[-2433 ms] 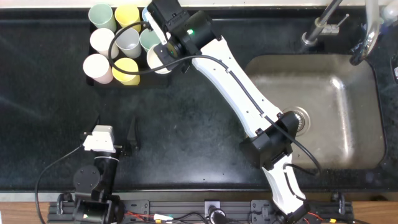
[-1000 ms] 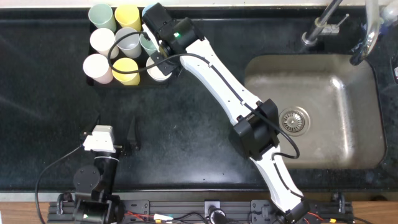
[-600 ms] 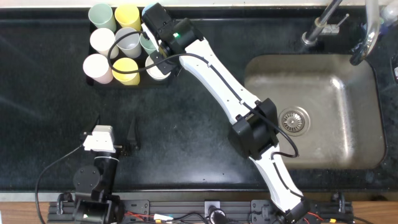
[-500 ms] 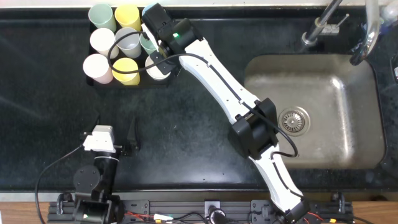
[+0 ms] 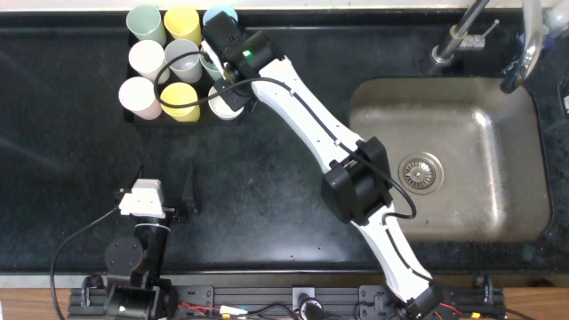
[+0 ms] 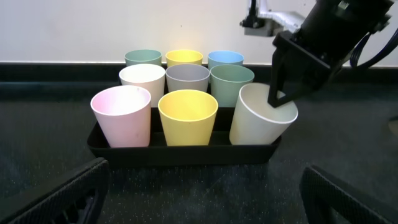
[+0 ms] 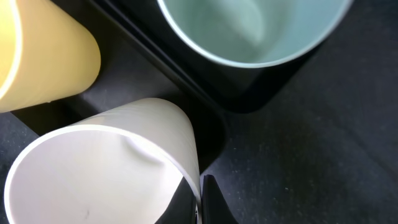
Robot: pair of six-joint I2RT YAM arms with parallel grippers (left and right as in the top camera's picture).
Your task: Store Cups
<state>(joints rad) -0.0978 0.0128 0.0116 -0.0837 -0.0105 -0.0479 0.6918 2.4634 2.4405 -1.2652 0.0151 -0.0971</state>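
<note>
**Placement phase.** Over the preceding seconds the right arm (image 5: 302, 98) has extended toward the black plastic tray (image 6: 180, 154). It has lowered the off-white plastic cup (image 6: 258, 121) into the corner slot nearest the robot on its right. The cup leans outward there, not yet upright. Eight other cups (image 6: 186, 112) fill the remaining slots, so this placement appears to be the last. The right gripper (image 6: 283, 99) stays pinched on the cup's rim. The left gripper (image 6: 202, 193), spread wide and empty, sits well apart from the tray.

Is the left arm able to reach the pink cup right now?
Probably yes. The pink cup sits in the front corner of the tray nearest the left gripper, bare counter between them. The right gripper holds the tilted white cup at the other end.
</note>
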